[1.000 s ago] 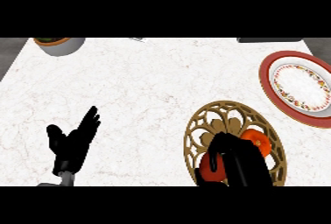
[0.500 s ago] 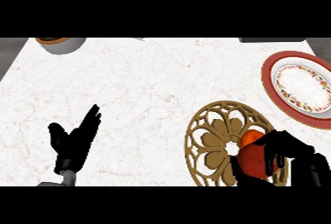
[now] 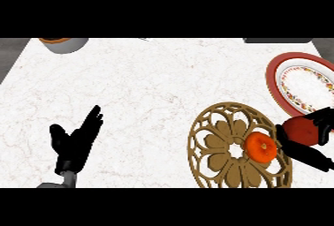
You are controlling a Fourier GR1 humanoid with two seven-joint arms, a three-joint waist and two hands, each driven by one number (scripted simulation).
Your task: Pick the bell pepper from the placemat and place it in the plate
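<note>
Pepper [image 3: 301, 128], dark red, round, glossy, was off the placemat [image 3: 218, 143], gripped in R hand [image 3: 305, 152] w/ fingers curled round it, between mat and plate [image 3: 273, 82]. Orange round item [image 3: 261, 147] sat on mat. L hand [image 3: 75, 141] rested open, lower left.

Plate [image 3: 287, 90] right behind placemat [image 3: 222, 150]

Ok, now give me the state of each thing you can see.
Bell pepper: held off the placemat, not yet in the plate.
Right hand: shut on the bell pepper.
Left hand: open, resting at lower left.
Plate: without the pepper.
Placemat: flat, orange round thing on it.
Grey bowl: upright, top left.
</note>
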